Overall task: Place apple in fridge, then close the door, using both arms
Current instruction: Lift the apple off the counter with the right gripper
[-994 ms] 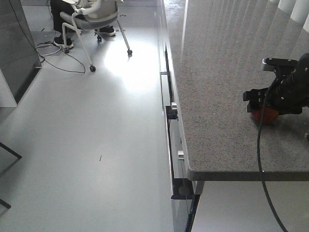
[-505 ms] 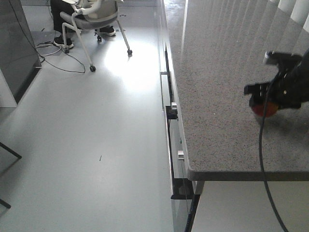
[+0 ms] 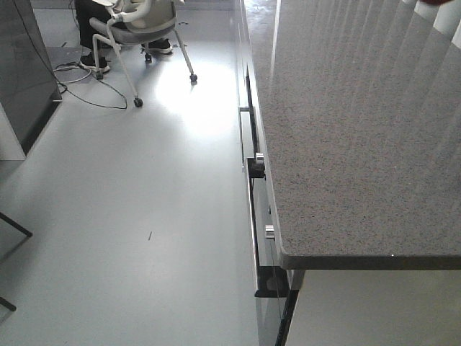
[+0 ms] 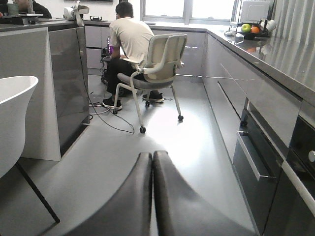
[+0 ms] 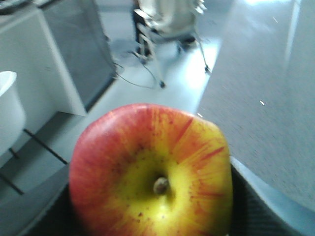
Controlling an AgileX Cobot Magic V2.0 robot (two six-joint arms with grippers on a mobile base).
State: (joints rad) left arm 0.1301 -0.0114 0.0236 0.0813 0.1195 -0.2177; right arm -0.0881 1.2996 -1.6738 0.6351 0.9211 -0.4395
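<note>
- Since the earlier frames, the right gripper and the apple have left the counter (image 3: 346, 144). In the front view the spot where they sat shows only speckled stone. A red sliver in the top right corner may be the apple, but it is too little to say.
- We find the apple (image 5: 152, 172) between the jaws of the right gripper (image 5: 150, 219), stem end towards the wrist camera and filling most of that view. Dark finger edges show on either side of it, so we read the jaws as clamped on it, clear of the counter.
- The left gripper (image 4: 151, 156) has its fingers pressed together with nothing between them. It points low along the floor, with a chair (image 4: 157, 59) well ahead of the jaws.
- We judge the pick finished and the carry to the fridge just under way. The placing and the closing are not yet done.
- We cannot make out the fridge in any of the views. No white inside shows, and we cannot tell how its door stands.
- Next, we think the apple must travel on to the fridge, with the grip held firm. If the door proves shut, the left jaws would have to part and take its edge first.
</note>
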